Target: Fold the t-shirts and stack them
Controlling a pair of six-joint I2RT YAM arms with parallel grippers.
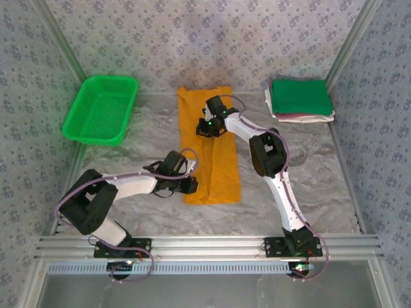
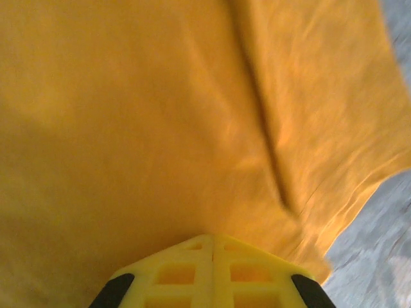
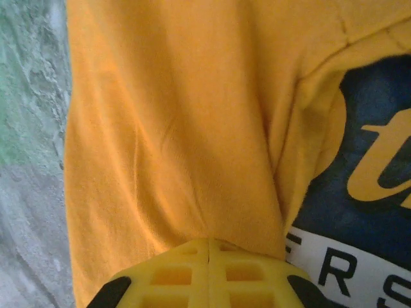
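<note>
Left gripper (image 2: 210, 242): jaws fully shut, yellow pads together. Looks like a pinch on the near-left edge of the orange-yellow t-shirt (image 1: 221, 167).

Right gripper (image 3: 209, 244): also shut. Creases fan out from its tip, so I read it as pinching a layer further up, just beside the blue-and-white print (image 3: 359, 212).

Shirt lies as a long narrow strip mid-tabletop (image 1: 321, 173), sides folded in.

Handling: thin knit, light and limp with no stiffness. Will sag and drag between grips, and layers may slip apart. Take all layers at an edge or corner, not mid-panel. Print patch is likely stiffer and smoother.

Tabletop is marbled and matte. Folded stack (image 1: 300, 96) sits far right, green tee on top. Mesh basket (image 1: 106, 79) far left, rigid plastic.
</note>
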